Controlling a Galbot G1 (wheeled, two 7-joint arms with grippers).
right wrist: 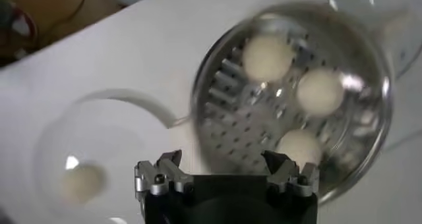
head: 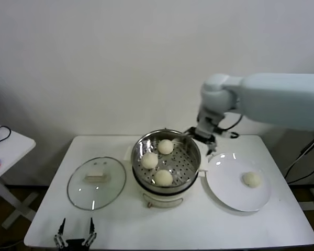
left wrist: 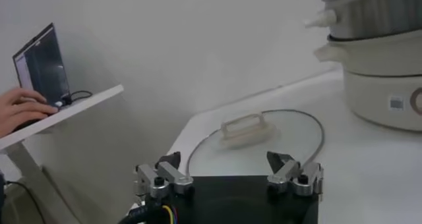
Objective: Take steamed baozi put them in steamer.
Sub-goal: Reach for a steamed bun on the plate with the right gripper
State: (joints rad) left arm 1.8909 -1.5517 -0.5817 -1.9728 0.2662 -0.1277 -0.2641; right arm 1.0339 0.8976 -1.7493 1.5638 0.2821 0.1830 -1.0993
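The steel steamer (head: 191,151) stands mid-table on its cream pot base and holds three baozi (head: 165,146) (head: 149,160) (head: 163,178). A fourth baozi (head: 251,179) lies on the white plate (head: 225,188) to the right. My right gripper (head: 204,140) is open and empty, hovering above the steamer's far right rim, between steamer and plate. The right wrist view shows the steamer (right wrist: 369,146) with three baozi (right wrist: 266,56) and the plate's baozi (right wrist: 80,182). My left gripper (head: 74,238) is open and empty, parked at the front left table edge.
The round glass lid (head: 97,182) lies flat left of the steamer; it also shows in the left wrist view (left wrist: 254,140). A side table (head: 2,146) stands at far left, with a hand at a laptop (left wrist: 41,67) on it.
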